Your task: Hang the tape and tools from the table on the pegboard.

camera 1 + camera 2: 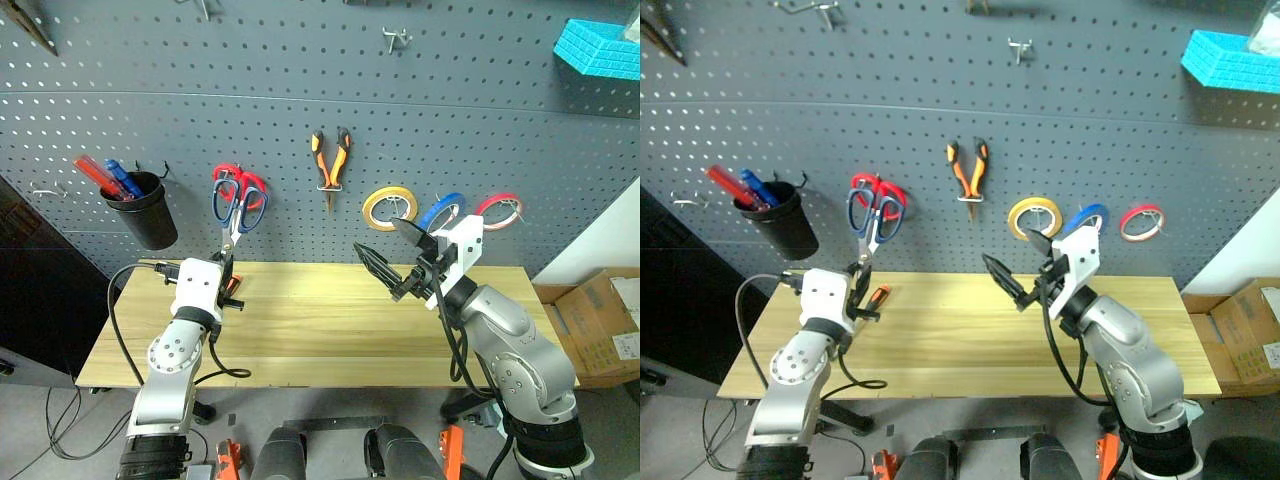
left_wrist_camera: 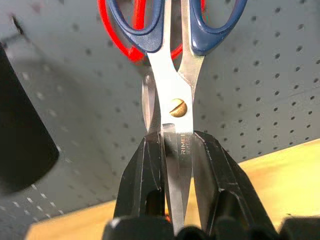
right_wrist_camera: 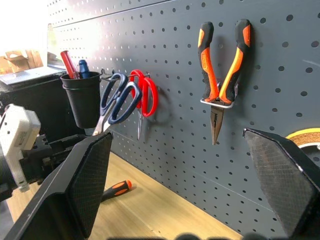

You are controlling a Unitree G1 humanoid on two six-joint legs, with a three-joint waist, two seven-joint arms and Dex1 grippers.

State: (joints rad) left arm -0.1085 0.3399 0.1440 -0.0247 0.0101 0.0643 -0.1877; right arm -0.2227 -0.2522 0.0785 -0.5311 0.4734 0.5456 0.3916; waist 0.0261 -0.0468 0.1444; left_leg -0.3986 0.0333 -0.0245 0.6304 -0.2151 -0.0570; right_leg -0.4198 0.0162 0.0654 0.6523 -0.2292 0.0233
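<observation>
pegboard [image 2: 260, 75] behind scissors [image 2: 175, 100] (blade lettering unclear)

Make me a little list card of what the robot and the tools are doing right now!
left gripper: shut on the blade of the dark-handled scissors, handles up at the pegboard
right gripper: open, holding nothing
pliers: hanging on the board
blue tape: hanging between yellow tape and red tape
small orange-and-black tool: lying on the table

Silver-grey jointed arms, white wrist housings, black jaws, black cables
</observation>
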